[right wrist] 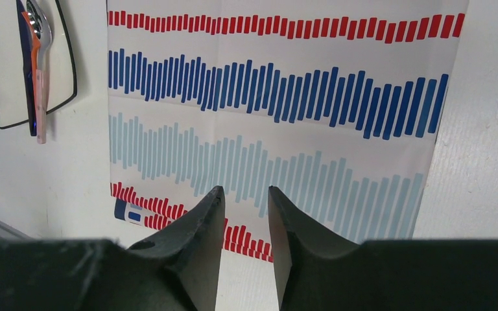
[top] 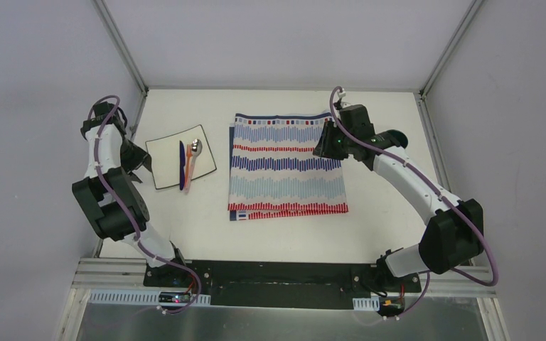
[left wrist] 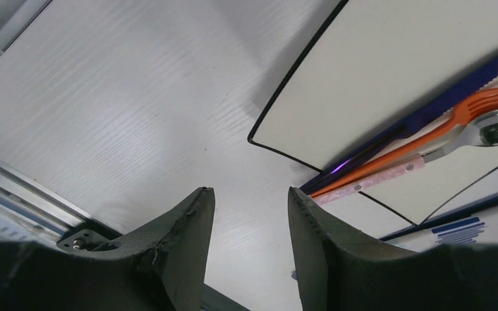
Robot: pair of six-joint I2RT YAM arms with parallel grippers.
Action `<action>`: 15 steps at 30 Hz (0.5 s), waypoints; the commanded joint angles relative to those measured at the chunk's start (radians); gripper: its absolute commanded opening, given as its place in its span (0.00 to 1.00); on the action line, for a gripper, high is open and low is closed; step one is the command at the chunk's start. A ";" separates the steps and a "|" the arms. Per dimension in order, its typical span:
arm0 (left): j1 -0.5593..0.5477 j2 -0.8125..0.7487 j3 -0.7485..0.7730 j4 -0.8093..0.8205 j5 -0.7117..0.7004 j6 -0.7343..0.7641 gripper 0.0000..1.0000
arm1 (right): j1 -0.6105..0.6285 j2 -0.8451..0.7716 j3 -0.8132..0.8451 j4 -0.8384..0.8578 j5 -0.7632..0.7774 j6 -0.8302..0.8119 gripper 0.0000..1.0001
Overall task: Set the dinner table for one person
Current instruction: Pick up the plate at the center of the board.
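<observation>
Top external view: matte-white tabletop (top: 291,238) framed by grey rails, under everything else, with a striped red-blue-white cloth (top: 286,167) flat at its middle. Left of the cloth and apart from it, a white square plate (top: 162,153) bearing a blue knife (top: 182,165), orange fork (top: 188,170) and metal spoon (top: 195,148) side by side (spoon bowl toward the far edge). Left jaws parted and empty over bare tabletop just beside the plate's corner; right jaws likewise parted, nothing between them, over the cloth's right edge.
</observation>
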 commanded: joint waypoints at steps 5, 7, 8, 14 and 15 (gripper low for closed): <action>0.000 0.046 -0.001 -0.030 -0.144 -0.020 0.48 | -0.005 0.008 0.005 0.055 -0.058 0.029 0.34; 0.000 0.055 -0.008 -0.028 -0.180 -0.021 0.48 | -0.005 0.006 0.006 0.047 -0.056 0.031 0.34; -0.001 0.058 -0.013 -0.024 -0.203 -0.024 0.48 | -0.005 0.003 0.007 0.041 -0.051 0.030 0.34; 0.021 0.077 -0.046 0.095 -0.010 -0.039 0.47 | -0.005 -0.009 0.039 -0.004 -0.026 0.016 0.35; 0.024 0.074 -0.047 0.119 0.011 -0.029 0.48 | -0.004 -0.014 0.042 -0.007 -0.019 0.014 0.35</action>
